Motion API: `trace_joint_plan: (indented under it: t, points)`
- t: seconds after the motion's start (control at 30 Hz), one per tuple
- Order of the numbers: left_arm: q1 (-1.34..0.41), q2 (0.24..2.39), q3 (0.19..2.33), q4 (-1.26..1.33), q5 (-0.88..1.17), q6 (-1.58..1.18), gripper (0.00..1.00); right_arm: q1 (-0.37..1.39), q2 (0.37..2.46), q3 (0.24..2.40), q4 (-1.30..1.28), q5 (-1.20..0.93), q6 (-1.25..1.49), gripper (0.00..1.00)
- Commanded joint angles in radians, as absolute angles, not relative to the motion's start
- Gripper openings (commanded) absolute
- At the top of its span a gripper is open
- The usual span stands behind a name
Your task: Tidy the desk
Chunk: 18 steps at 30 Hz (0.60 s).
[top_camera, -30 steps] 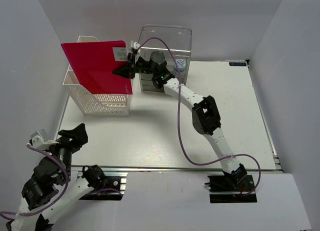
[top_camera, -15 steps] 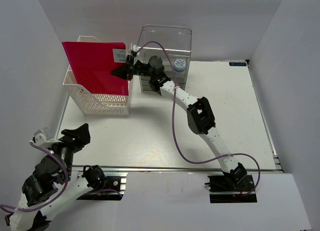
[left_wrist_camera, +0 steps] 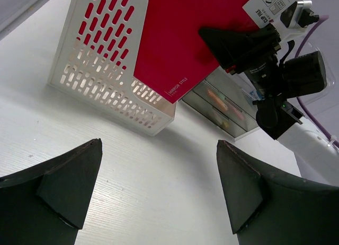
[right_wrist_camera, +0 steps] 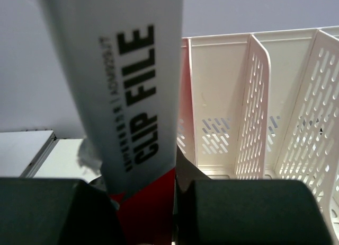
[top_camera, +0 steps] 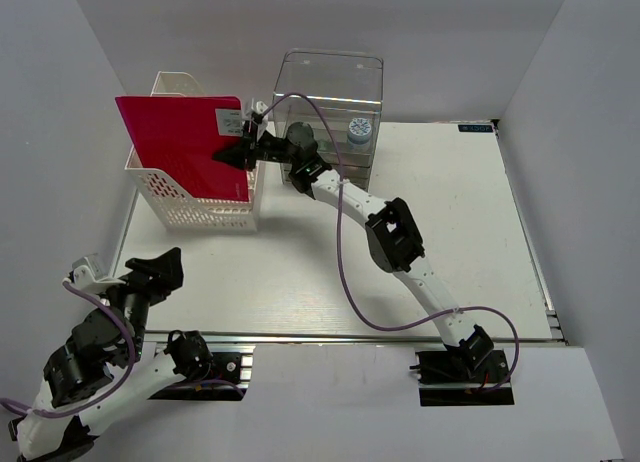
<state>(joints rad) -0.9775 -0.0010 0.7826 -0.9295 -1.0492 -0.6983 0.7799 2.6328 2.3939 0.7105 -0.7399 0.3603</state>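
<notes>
My right gripper [top_camera: 240, 150] is shut on the near edge of a red clip file [top_camera: 180, 142] with a white label. It holds the file upright and partly down in the near slot of the white mesh file rack [top_camera: 205, 210] at the back left of the white desk [top_camera: 330, 272]. The right wrist view shows the file's label [right_wrist_camera: 135, 96] pinched between the jaws and the rack's dividers [right_wrist_camera: 249, 123] beyond. The file [left_wrist_camera: 180, 38] and rack [left_wrist_camera: 100, 70] also show in the left wrist view. My left gripper [top_camera: 150, 272] is open and empty, high over the desk's front left.
A clear plastic drawer box [top_camera: 335, 112] stands at the back, just right of the rack, with small items inside. A purple cable [top_camera: 345, 272] hangs along the right arm. A metal rail [top_camera: 350, 337] runs along the desk's front edge.
The right gripper has carried the red file to the left and lower, deeper into the rack. The left arm has shifted only slightly.
</notes>
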Motion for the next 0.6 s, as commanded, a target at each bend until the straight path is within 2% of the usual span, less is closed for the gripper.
trace_joint_plan:
  t: [0.0,0.2,0.27,0.3,0.37,0.5,0.57]
  points:
    - [-0.999,-0.109,0.79,-0.956,-1.078,-0.745,0.98,0.785,2.645,2.447,0.802,-0.712,0.354,0.0]
    - [-1.017,-0.109,0.79,-0.968,-1.088,-0.762,0.98,0.782,2.645,2.421,0.796,-0.724,0.339,0.0]
    - [-1.017,-0.109,0.792,-0.969,-1.092,-0.767,0.98,0.782,2.638,2.407,0.795,-0.729,0.334,0.15]
    - [-1.017,-0.107,0.79,-0.973,-1.094,-0.767,0.98,0.781,2.632,2.396,0.793,-0.741,0.333,0.35]
    - [-1.026,-0.109,0.792,-0.974,-1.095,-0.772,0.98,0.782,2.622,2.382,0.788,-0.753,0.319,0.49]
    - [-1.035,-0.107,0.793,-0.977,-1.098,-0.775,0.98,0.785,2.597,2.356,0.77,-0.767,0.295,0.67]
    - [-1.045,-0.107,0.793,-0.977,-1.1,-0.776,0.98,0.785,2.571,2.339,0.758,-0.773,0.275,0.69]
